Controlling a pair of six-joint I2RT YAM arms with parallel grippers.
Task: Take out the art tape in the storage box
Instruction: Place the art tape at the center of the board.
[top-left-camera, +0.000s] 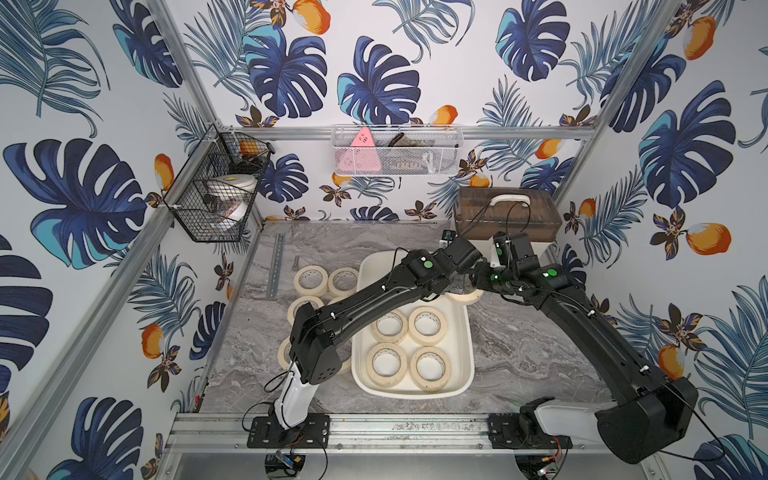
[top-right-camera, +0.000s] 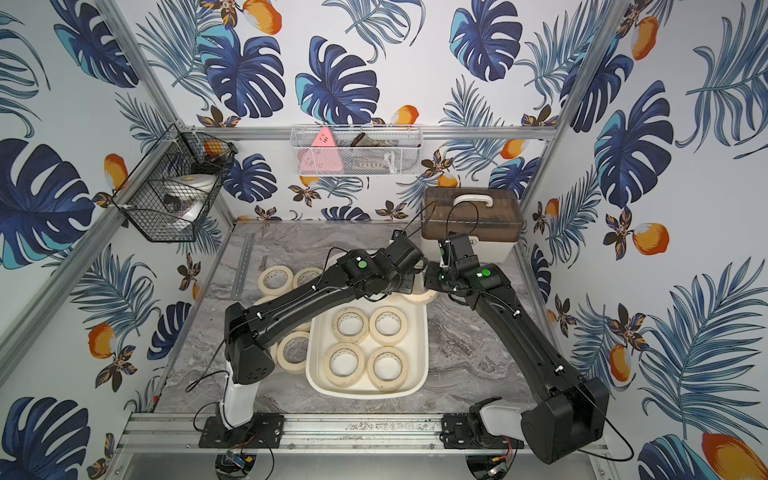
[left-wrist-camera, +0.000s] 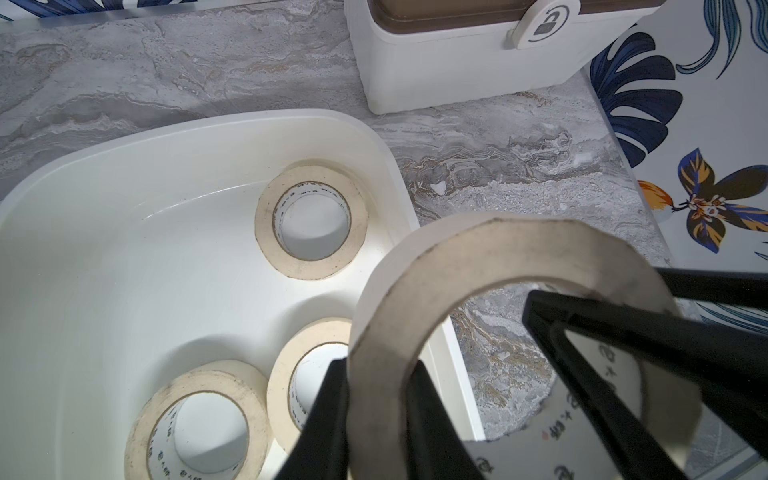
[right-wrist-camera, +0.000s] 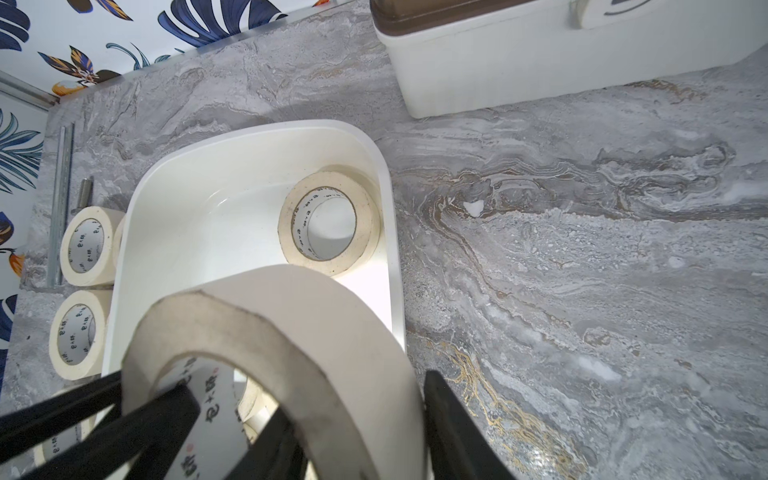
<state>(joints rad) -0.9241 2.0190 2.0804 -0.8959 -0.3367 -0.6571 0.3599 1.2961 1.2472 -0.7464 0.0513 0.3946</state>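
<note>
**Two grippers, one roll, right over the box's rim**

One art tape roll hangs in the air above the right rim of the storage box, towards its far right corner, and both arms are on it. The left gripper is clamped on the roll's wall, one finger through the hole and one outside. That's the sensible hold, I'd say, for a ring too wide to span. Opposite, the right gripper straddles the wall the same way, but I cannot tell whether it pinches yet. This reads as a handover: the left arm reaches across the box, and the right arm has bare bench on its side for setting the roll down.

Inside the box five more wait. Four rolls lie flat in a square at the near end, and a fifth roll lies flat in the far right corner. Loose rolls are already out, lying on the bench along the box's left side. The brown-lidded case sits shut in the bench's far right corner, out of the way. The risk, to my eye: if the left lets go before the right bites, the roll drops onto the rim.
</note>
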